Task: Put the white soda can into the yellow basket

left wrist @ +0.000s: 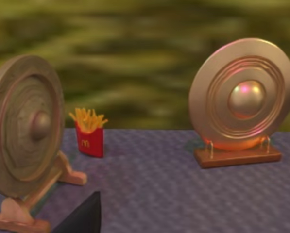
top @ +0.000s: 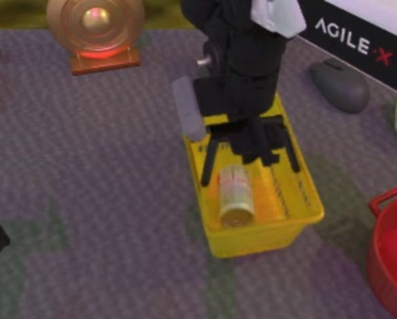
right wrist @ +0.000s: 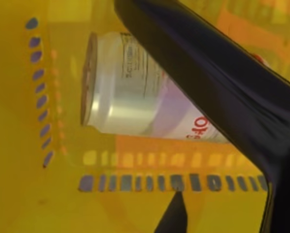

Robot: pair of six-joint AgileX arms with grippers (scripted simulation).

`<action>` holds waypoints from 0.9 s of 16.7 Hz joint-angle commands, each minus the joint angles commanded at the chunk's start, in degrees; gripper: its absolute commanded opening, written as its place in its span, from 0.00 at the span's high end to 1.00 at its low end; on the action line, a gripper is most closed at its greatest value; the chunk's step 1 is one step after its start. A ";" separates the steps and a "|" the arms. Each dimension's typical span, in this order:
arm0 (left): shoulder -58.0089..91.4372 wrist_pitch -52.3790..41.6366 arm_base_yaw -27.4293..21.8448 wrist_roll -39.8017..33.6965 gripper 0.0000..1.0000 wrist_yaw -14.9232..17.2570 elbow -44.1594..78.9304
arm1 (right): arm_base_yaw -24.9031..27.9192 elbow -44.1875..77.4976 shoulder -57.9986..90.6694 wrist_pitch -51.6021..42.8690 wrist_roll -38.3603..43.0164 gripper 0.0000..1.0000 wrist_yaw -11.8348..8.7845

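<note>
Can (top: 235,195): lying on its side on the floor of the basket (top: 264,240). Right gripper (top: 251,149): above it, fingers spread, holding nothing (left arm parked off-view). Advice: lift straight up, clear of the handles.

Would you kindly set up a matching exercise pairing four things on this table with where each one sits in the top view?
Things:
1. white cylindrical soda can
2. dark grey computer mouse
3. red round pot
4. golden round gong on a wooden stand

Places:
A. table's lower right
B. lying in the yellow plastic basket
C. table's upper left
D. table's upper right

Pairs: 1-B, 2-D, 3-A, 4-C
</note>
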 joint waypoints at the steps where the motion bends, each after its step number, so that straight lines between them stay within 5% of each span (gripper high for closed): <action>1: 0.00 0.00 0.00 0.00 0.00 0.00 0.00 | 0.00 0.00 0.00 0.00 0.00 0.75 0.00; 5: 0.00 0.00 0.00 0.00 0.00 0.00 0.00 | 0.00 0.00 0.00 0.00 0.00 1.00 0.00; 15: 0.00 0.00 0.00 0.00 0.00 0.00 0.00 | 0.00 0.00 0.00 0.00 0.00 1.00 0.00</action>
